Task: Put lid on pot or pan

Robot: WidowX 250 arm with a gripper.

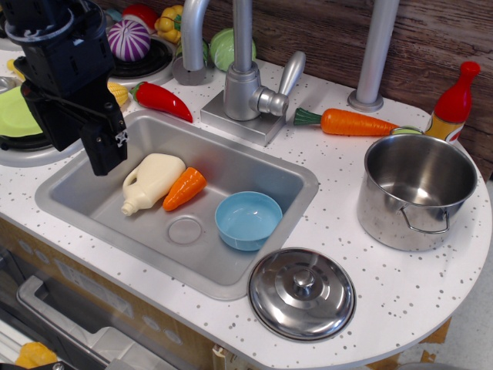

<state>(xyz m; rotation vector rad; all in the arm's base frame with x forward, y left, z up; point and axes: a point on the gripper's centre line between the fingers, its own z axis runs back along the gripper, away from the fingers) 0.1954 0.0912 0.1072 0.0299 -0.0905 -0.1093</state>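
The shiny domed lid (302,293) with a small centre knob lies flat on the white speckled counter at the front, right of the sink. The stainless-steel pot (385,223) stands open and empty at the right, with a wire loop handle facing me. My black gripper (105,162) hangs at the far left over the left edge of the sink, far from both lid and pot. It holds nothing that I can see. Its fingers overlap from this angle, but they are open.
The sink (254,166) holds a light blue bowl (248,220), a cream bottle (152,181) and an orange carrot piece (185,188). A faucet (245,85), a carrot (354,122), a red pepper (162,100) and a red-and-yellow bottle (453,104) stand behind.
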